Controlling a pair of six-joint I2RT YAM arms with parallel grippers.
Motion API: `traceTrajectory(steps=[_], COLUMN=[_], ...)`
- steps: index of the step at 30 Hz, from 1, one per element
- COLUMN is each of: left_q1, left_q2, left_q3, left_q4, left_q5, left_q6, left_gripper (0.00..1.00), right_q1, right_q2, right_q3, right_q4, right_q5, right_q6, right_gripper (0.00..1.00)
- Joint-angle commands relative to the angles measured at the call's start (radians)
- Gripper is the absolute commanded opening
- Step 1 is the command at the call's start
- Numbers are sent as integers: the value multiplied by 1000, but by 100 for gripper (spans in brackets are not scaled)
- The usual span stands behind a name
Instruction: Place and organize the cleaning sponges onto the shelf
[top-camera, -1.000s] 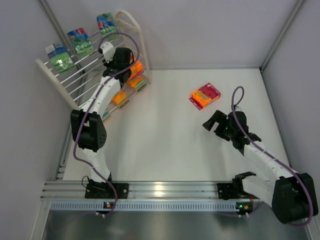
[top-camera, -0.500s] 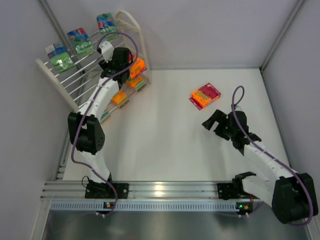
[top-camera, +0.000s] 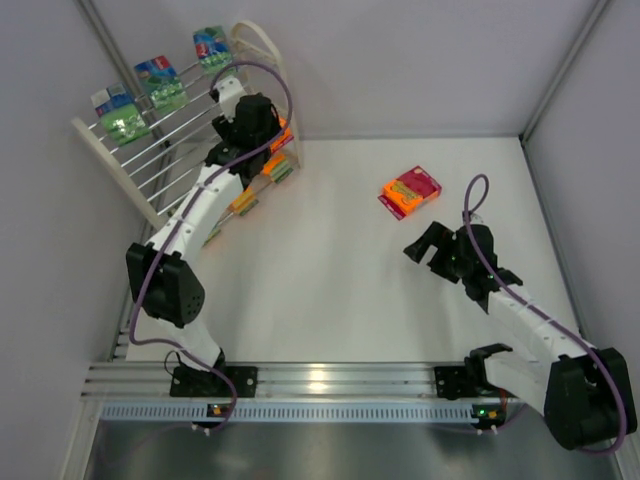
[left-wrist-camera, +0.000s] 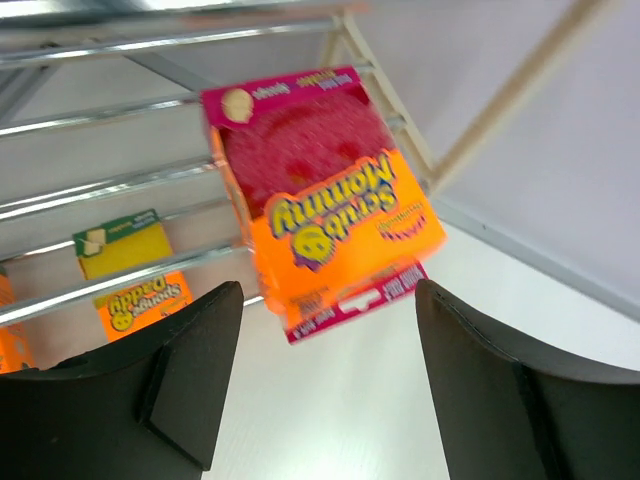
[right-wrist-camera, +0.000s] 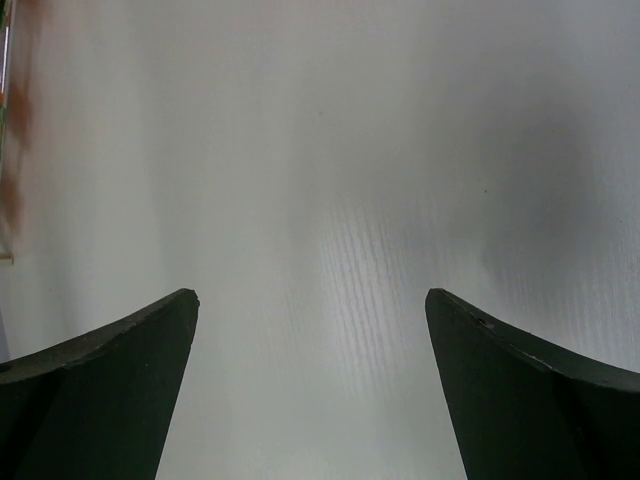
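Upper left, the orange pack (left-wrist-camera: 325, 195) is now released on the shelf (top-camera: 105, 160); left gripper (left-wrist-camera: 330, 300) is mostly open and right gripper (right-wrist-camera: 310, 294) is held spread; one loose pack (top-camera: 410, 191) is left centre right.

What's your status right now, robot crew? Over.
Left gripper open, orange pack resting on shelf rods. Right gripper open, empty. One loose pack on table, path clear.

Lower-tier orange sponge packs (top-camera: 272, 162) largely hidden behind the left arm (top-camera: 205, 195)

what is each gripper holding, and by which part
Nothing: left gripper open before the orange-and-magenta sponge pack lying on the cream rod shelf; right gripper open, empty.
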Motion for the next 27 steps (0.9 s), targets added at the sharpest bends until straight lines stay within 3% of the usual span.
traceTrajectory(steps=[1, 12, 27], left_q1=[-69, -134, -95], left_q2=[-29, 37, 170], left_q3=[-19, 10, 102], left_q4=[30, 30, 119], left_q5=[23, 43, 154], left_q6=[58, 121, 177], left_gripper=[75, 74, 64], right_q1=[-11, -11, -11], right_q2=[-28, -35, -2], right_q3=[-1, -12, 14], right_q4=[51, 43, 29], right_q5=[-7, 1, 15], right_q6=[11, 9, -8], right_gripper=[99, 99, 100])
